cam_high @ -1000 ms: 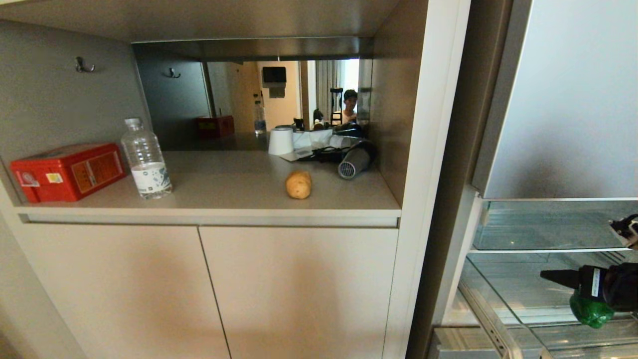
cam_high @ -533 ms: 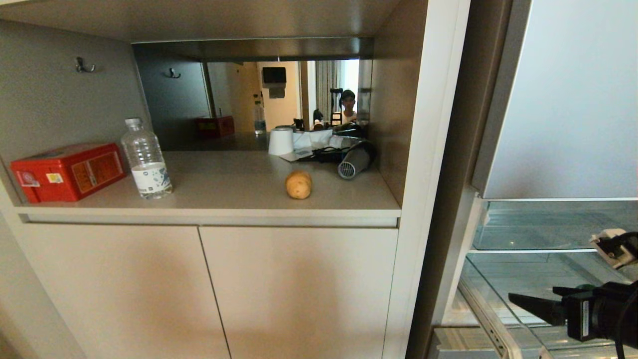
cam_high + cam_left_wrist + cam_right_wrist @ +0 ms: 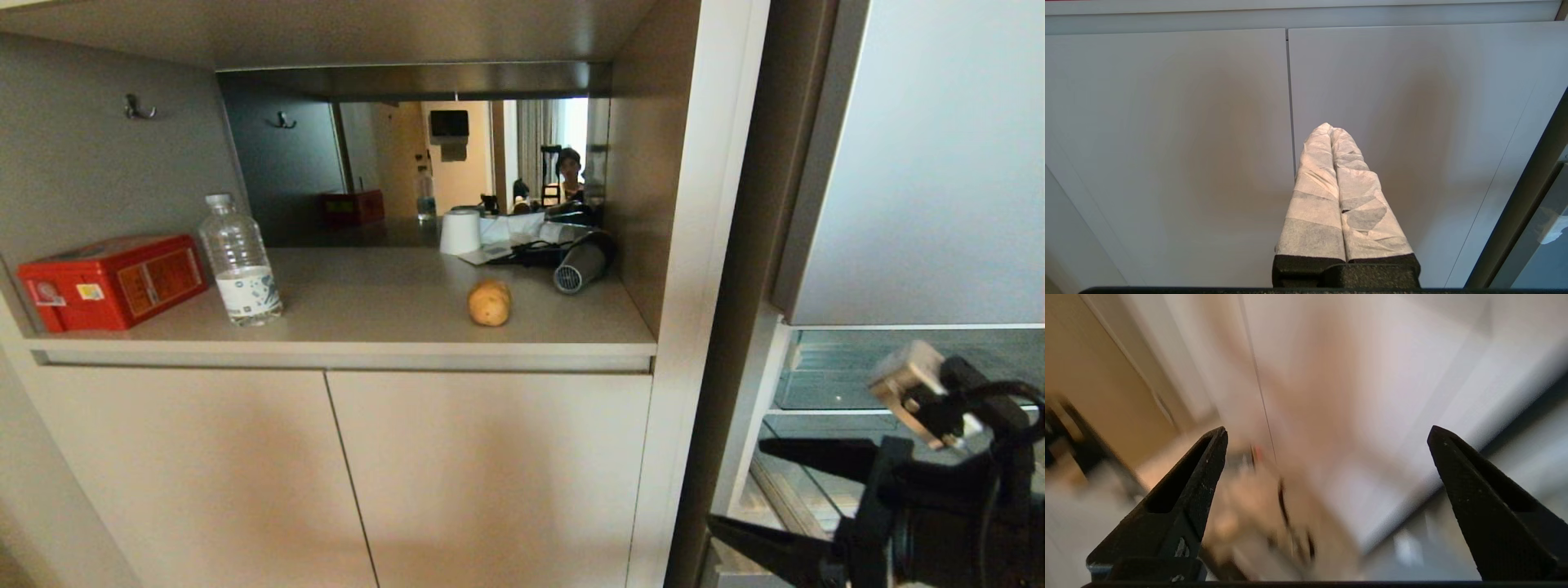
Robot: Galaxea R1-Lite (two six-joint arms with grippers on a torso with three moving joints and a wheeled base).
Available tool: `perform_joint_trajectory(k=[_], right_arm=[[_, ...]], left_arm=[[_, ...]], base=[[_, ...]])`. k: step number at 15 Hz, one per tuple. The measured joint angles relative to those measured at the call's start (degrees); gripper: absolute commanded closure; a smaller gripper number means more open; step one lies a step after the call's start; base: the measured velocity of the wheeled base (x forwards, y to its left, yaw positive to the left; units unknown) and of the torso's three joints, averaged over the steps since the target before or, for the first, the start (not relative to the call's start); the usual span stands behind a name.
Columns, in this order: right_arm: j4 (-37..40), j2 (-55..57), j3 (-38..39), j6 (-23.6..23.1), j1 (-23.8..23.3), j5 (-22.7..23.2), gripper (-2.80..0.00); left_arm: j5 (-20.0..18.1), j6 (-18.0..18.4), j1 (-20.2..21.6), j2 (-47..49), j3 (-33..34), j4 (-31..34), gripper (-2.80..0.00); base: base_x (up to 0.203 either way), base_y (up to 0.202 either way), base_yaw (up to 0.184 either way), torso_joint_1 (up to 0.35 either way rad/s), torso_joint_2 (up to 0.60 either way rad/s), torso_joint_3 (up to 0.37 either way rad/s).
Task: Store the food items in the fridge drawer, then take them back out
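Red box [image 3: 110, 280] and water bottle [image 3: 239, 261] sit at the shelf's left, potato [image 3: 489, 302] alone mid-shelf, hair dryer [image 3: 581, 263] behind it to the right. Right end effector [image 3: 739, 490] at lower right by the fridge edge, jaws wide apart, empty. Left end effector [image 3: 1331, 131] closed, facing cabinet doors [image 3: 1208, 143]; pepper not visible.
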Motion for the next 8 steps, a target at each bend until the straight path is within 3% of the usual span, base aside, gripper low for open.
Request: perform_joint_trajectory(k=[8], right_arm=[[-14.18, 24.82, -24.92, 0.81, 4.56, -11.17, -2.80]], left_arm=[[0.01, 0.00, 0.00, 0.00, -0.02, 0.00, 0.00]], base=[[0.000, 0.000, 0.000, 0.000, 0.00, 0.000]])
